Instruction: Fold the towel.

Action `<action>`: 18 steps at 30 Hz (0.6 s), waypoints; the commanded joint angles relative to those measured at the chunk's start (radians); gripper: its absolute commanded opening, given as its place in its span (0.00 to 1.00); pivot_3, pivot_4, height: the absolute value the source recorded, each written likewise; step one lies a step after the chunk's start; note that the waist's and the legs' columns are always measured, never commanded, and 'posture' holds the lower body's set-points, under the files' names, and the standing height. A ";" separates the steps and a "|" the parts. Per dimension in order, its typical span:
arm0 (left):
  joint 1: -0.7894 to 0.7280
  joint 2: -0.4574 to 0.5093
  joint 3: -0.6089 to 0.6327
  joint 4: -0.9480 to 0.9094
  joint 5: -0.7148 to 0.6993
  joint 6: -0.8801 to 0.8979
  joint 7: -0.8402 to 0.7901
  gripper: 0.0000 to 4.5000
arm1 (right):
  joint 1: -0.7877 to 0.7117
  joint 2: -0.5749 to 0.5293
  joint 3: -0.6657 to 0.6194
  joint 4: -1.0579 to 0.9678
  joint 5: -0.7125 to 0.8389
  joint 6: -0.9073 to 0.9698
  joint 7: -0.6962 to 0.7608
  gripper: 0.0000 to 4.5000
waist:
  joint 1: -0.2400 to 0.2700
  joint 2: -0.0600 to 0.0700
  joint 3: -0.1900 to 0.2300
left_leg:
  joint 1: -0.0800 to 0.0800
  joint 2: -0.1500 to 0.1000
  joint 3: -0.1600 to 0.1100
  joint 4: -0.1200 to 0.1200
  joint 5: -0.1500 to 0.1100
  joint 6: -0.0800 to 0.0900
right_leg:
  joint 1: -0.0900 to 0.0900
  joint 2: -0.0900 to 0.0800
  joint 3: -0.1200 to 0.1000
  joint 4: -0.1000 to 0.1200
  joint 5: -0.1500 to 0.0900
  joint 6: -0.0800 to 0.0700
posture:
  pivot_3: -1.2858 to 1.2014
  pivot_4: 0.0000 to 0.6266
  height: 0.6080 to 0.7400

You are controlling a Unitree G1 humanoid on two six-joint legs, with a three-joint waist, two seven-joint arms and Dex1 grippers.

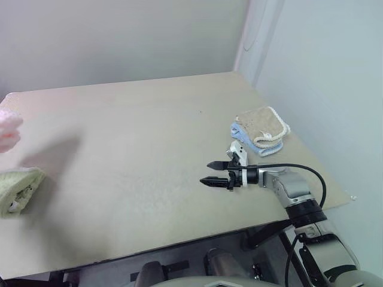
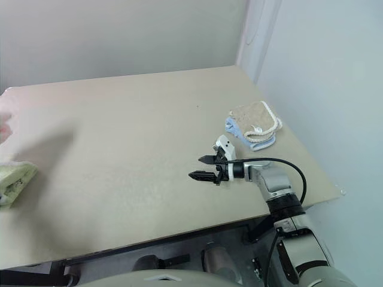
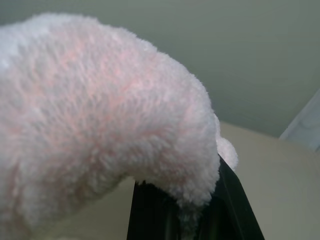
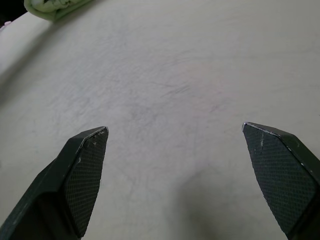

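Two cloth heaps frame my table (image 1: pixel 131 149): a light green towel (image 1: pixel 18 188) at the left edge, tan and blue towels (image 1: pixel 260 131) far right. My left wrist view adds that the left gripper (image 3: pixel 192 212) is clamped on the pink towel (image 3: pixel 100 125), held aloft at the head view's left edge. Right gripper (image 1: pixel 206 172) hovers mid-table, fingers spread, empty.

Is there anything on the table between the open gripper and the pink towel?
Nothing visible. Bare table lies between the open right gripper and the pink towel, which the left gripper holds shut at the table's left edge. The green towel lies nearer, off that line.
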 commanded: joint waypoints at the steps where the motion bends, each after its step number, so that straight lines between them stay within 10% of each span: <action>1: 0.083 -0.039 0.013 -0.006 0.013 -0.057 -0.045 0.01 | 0.009 -0.018 -0.036 -0.063 0.024 0.012 -0.006 1.00 | 0.004 0.000 0.000 | 0.000 0.000 0.000 0.000 0.000 0.000 | 0.000 0.000 0.000 0.000 0.000 -0.001 | 0.52 0.00 1.00; 15: 0.299 -0.153 0.067 -0.137 -0.060 0.075 -0.019 0.01 | 0.025 -0.045 -0.031 -0.076 0.023 0.017 -0.010 1.00 | 0.006 -0.002 -0.001 | 0.002 0.000 0.000 0.003 0.000 0.000 | 0.002 -0.001 0.000 0.001 -0.002 -0.001 | 0.52 0.00 1.00; 18: 0.309 -0.164 0.080 -0.168 -0.086 0.124 -0.005 0.27 | 0.023 -0.040 -0.027 -0.071 0.019 0.013 -0.012 1.00 | 0.006 -0.002 -0.001 | 0.002 0.001 0.000 0.003 0.000 0.000 | 0.002 0.000 0.000 0.001 -0.002 -0.002 | 0.52 0.00 1.00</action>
